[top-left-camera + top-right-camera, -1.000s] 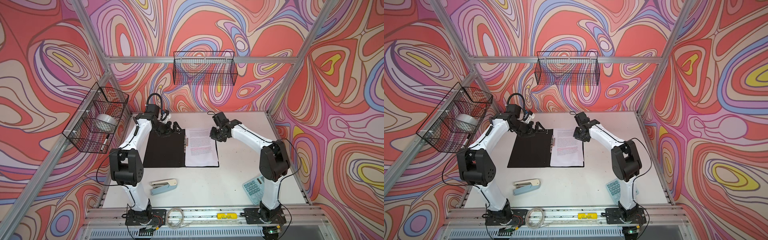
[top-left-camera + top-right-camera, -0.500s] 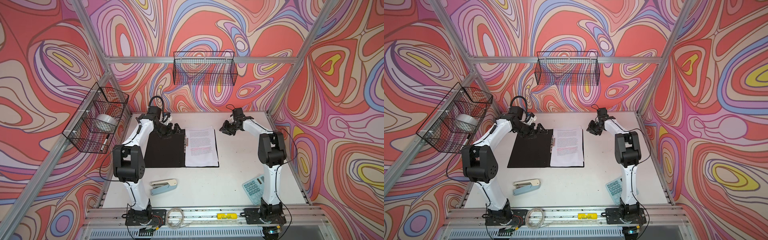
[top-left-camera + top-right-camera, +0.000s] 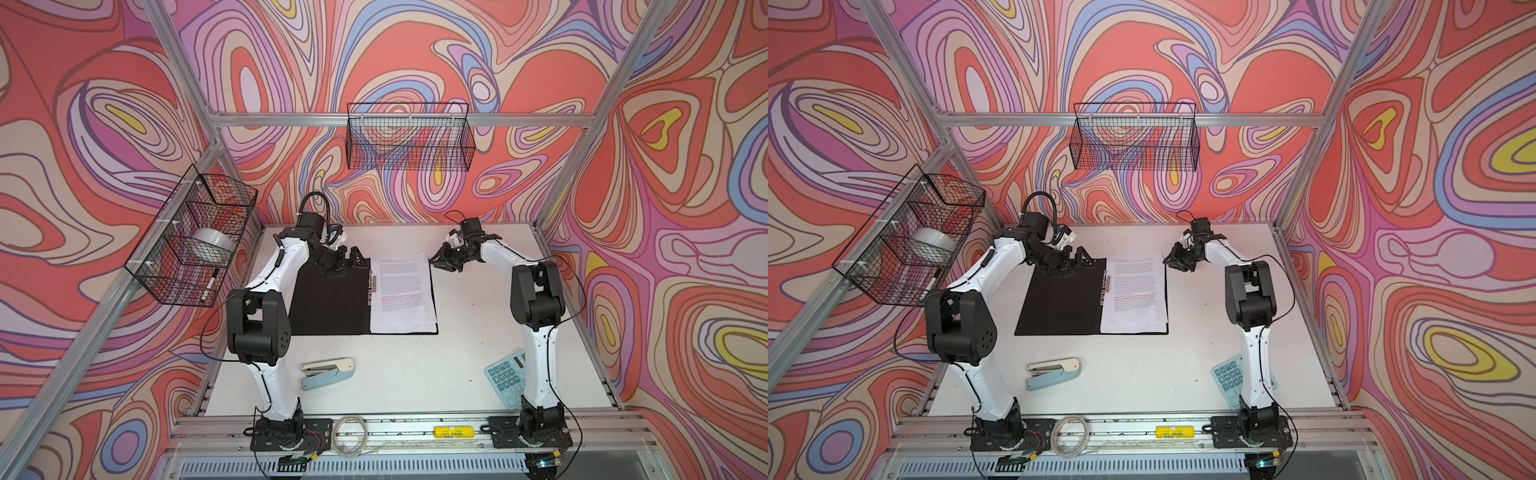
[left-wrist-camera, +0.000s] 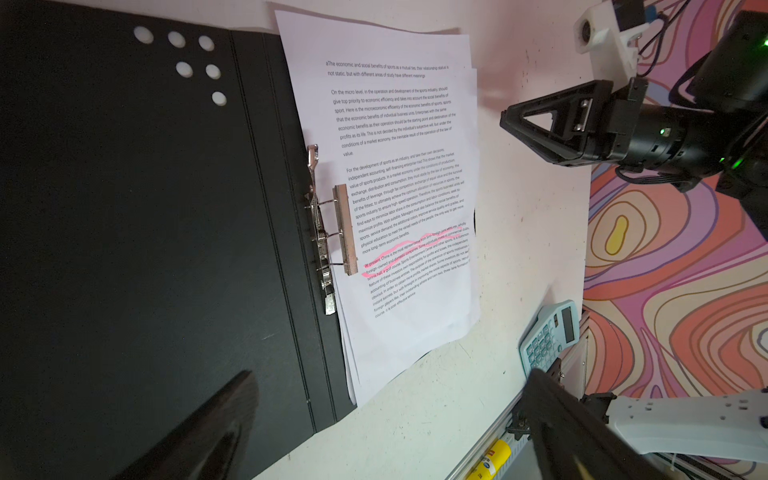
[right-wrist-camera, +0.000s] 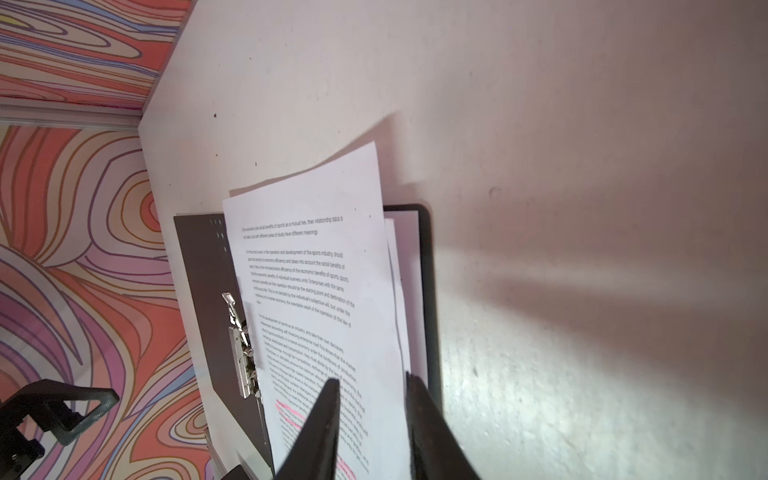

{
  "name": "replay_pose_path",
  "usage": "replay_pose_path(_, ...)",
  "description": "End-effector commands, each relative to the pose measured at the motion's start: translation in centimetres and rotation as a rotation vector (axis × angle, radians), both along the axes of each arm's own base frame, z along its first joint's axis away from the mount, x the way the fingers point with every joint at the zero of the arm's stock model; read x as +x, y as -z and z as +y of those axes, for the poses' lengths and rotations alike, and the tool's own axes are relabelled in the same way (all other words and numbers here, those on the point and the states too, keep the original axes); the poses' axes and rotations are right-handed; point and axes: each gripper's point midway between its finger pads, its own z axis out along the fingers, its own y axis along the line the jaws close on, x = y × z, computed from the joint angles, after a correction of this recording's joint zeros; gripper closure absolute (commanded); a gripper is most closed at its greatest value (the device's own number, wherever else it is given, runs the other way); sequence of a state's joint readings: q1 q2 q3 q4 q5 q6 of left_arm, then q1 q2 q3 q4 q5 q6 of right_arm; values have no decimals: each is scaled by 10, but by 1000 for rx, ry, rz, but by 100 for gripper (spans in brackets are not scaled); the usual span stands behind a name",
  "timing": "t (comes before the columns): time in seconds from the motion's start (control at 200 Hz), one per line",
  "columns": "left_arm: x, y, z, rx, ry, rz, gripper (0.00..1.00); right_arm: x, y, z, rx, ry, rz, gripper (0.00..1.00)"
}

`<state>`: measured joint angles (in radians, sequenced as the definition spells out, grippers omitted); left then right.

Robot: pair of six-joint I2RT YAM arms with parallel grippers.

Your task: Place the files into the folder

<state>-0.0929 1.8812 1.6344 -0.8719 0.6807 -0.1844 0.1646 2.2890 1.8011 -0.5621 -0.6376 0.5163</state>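
Left fingers (image 4: 208, 428): black, wedge-shaped, spread wide, nothing between them. In both top views they sit over the far edge of the bare left leaf of the thin black matte folder (image 3: 328, 303); contact cannot be told. Right fingers (image 5: 320, 428): black, tapered, parted by a narrow gap and holding nothing, just beside the far right corner of the sheets, above the white matte desk (image 3: 415, 374).

The folder lies open and flat mid-desk, with stitched-looking grooves along the spine and a few small round holes (image 4: 178, 39) in the left leaf. The white printed paper sheets (image 3: 401, 291) lie on its right leaf as a thin, slightly fanned stack. The top sheet is skewed and pokes past the folder's far edge. They carry small black text with a pink highlighted line. The shiny metal spring clip (image 4: 347, 228) at the spine has its flat bar over the sheets' inner edge; whether it is pressing cannot be told.

A pale blue stapler with a cream top (image 3: 328, 372) and a light blue plastic calculator (image 3: 505, 376) lie nearer the front, well apart from the folder.
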Motion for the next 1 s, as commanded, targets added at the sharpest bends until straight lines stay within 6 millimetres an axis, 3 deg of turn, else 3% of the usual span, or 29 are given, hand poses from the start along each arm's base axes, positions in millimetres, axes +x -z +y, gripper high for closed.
replay_pose_path(0.0, -3, -1, -5, -4, 23, 12, 0, -9, 15, 5, 17, -48, 28, 71)
replay_pose_path(0.396, -5, 1, -12, 6, 41, 13, 0, -23, 35, 5, 21, -77, 80, 71)
replay_pose_path(0.992, -8, 1, -14, 3, 46, 15, 0, -49, 37, 18, 59, -120, 120, 71)
